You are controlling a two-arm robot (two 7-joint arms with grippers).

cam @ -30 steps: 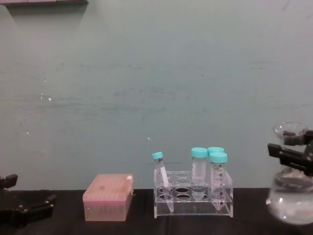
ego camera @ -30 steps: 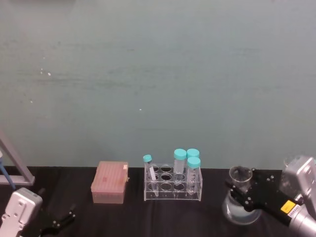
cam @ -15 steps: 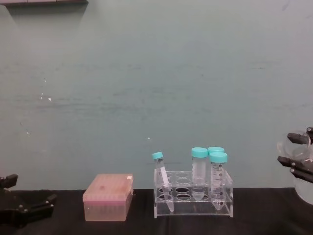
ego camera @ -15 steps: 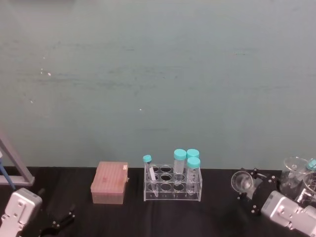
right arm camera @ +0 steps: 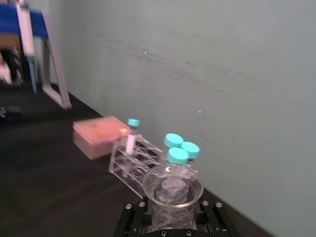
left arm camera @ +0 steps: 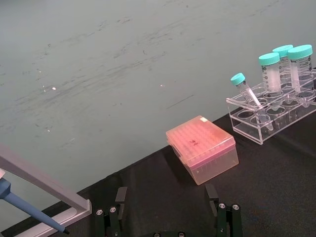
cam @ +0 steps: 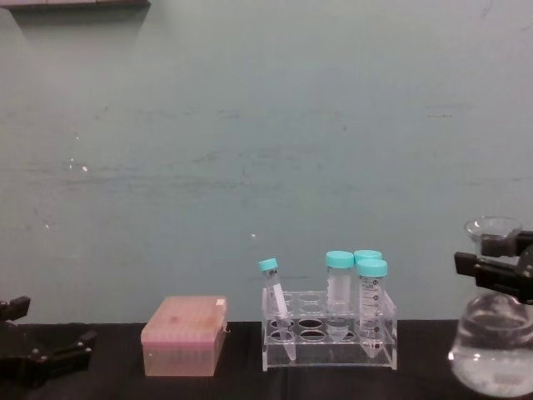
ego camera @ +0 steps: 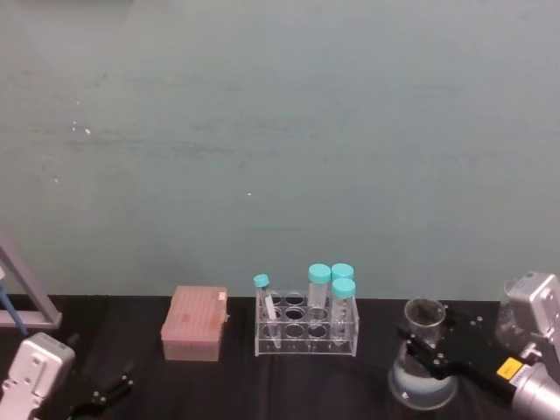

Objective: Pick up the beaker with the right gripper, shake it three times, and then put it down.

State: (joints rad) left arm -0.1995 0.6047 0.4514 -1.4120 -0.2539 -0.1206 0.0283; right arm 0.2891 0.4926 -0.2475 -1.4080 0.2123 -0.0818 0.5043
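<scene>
The beaker (ego camera: 423,385) is a clear conical flask with a little liquid in its wide base, standing upright at the right of the black table. My right gripper (ego camera: 426,348) is shut on its narrow neck just below the flared rim. From the chest view the beaker (cam: 491,350) hangs in the right gripper (cam: 493,268), its base close to the table; I cannot tell whether it touches. The right wrist view looks down into the beaker's rim (right arm camera: 173,190). My left gripper (left arm camera: 168,217) sits parked at the near left, open with nothing in it.
A clear tube rack (ego camera: 306,328) with teal-capped tubes stands mid-table, left of the beaker. A pink tip box (ego camera: 194,324) lies further left. A pipette stand (ego camera: 26,293) leans at the far left edge. A teal wall closes the back.
Half a second ago the beaker was swung out to the right and tipped. It is now back upright near where it stood one second ago, a little lower and further left.
</scene>
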